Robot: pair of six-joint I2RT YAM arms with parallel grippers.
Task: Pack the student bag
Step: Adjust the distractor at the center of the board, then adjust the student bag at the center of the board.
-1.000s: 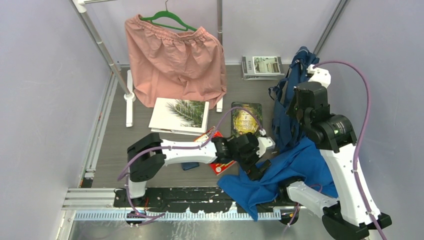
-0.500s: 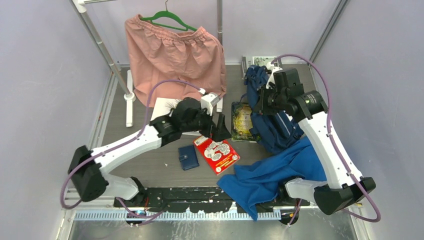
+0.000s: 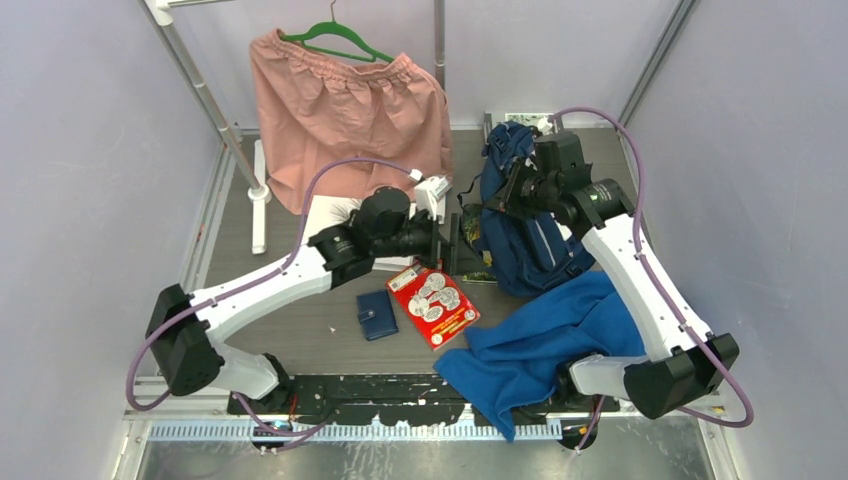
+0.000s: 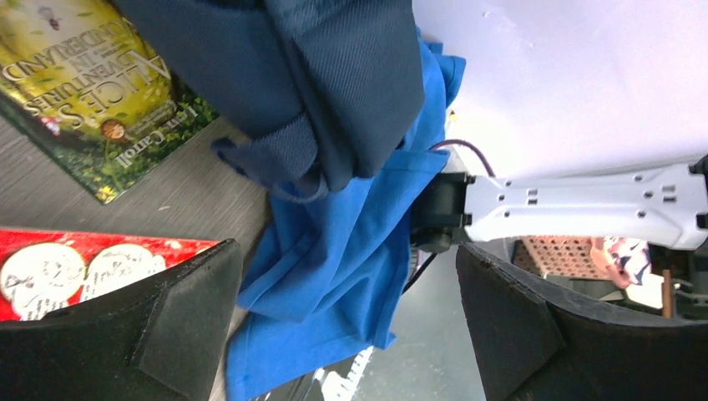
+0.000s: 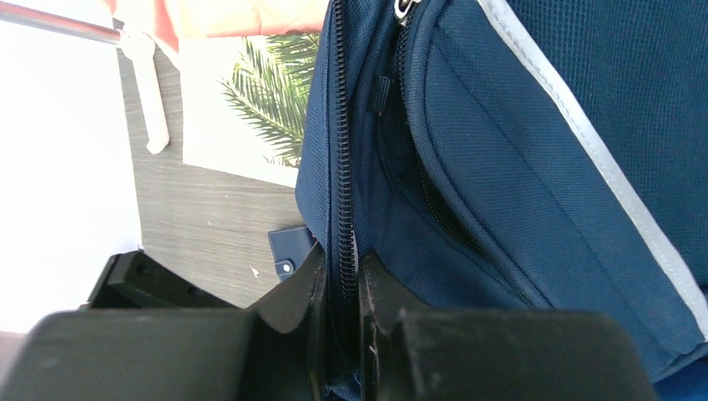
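Note:
The student bag (image 3: 525, 235), navy with thin white stripes, hangs lifted at the back right of the table. My right gripper (image 3: 512, 190) is shut on its zipper edge (image 5: 342, 167) and holds it up; the bag fills the right wrist view (image 5: 518, 167). My left gripper (image 3: 452, 243) is open and empty, just left of the bag, above a green book (image 3: 478, 250). In the left wrist view the bag's lower corner (image 4: 334, 92) hangs over the book (image 4: 92, 109).
A royal-blue cloth (image 3: 545, 350) lies at the front right. A red card pack (image 3: 432, 305) and a small navy wallet (image 3: 377, 314) lie in the middle. A palm-leaf book (image 3: 330, 215), a pink garment on a hanger (image 3: 345, 115) and magazines (image 3: 520, 120) are behind.
My right gripper has carried the bag left and a little lower. My left arm has swung from the blue cloth up to beside the bag, uncovering the red pack and wallet.

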